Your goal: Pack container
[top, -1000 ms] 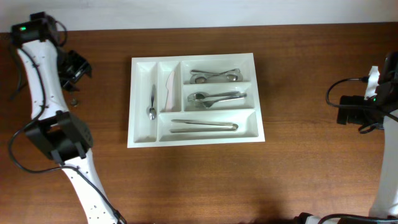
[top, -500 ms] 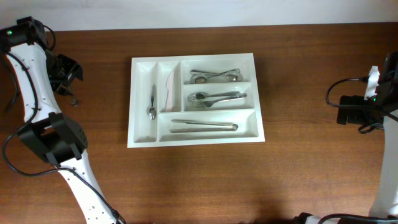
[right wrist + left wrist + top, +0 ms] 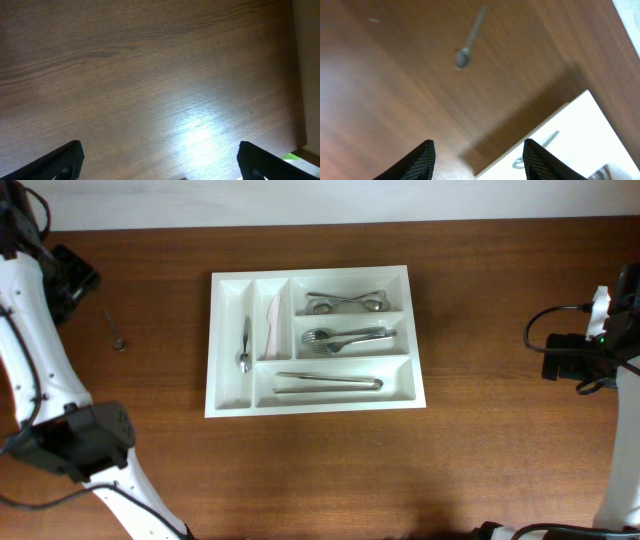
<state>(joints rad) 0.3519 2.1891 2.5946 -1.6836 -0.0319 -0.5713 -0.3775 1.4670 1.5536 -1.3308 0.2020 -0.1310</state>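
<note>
At the middle of the desk [image 3: 500, 470], somewhat nearer its far edge: the container [image 3: 228, 390], a white rectangular tray of smooth moulded plastic with five round-cornered compartments. Leftmost narrow compartment: one metal spoon [image 3: 244, 345], lying lengthwise. Next narrow compartment: a pale blade-shaped piece [image 3: 272, 320], material unclear. Upper long compartment: shiny metal spoons [image 3: 345, 302]; middle one: metal forks [image 3: 345, 337]; lowest and longest: slender metal pieces [image 3: 328, 382], laid lengthwise. Desk surface: brown wood grain with a patch of glare. Near the left edge, well apart from the container: a small loose spoon [image 3: 115, 330], thin-handled. By that edge, the left gripper [image 3: 482, 160]: black fingers moderately parted, empty. At the right edge, the right gripper [image 3: 162, 165]: spread wide, holding nothing.
</note>
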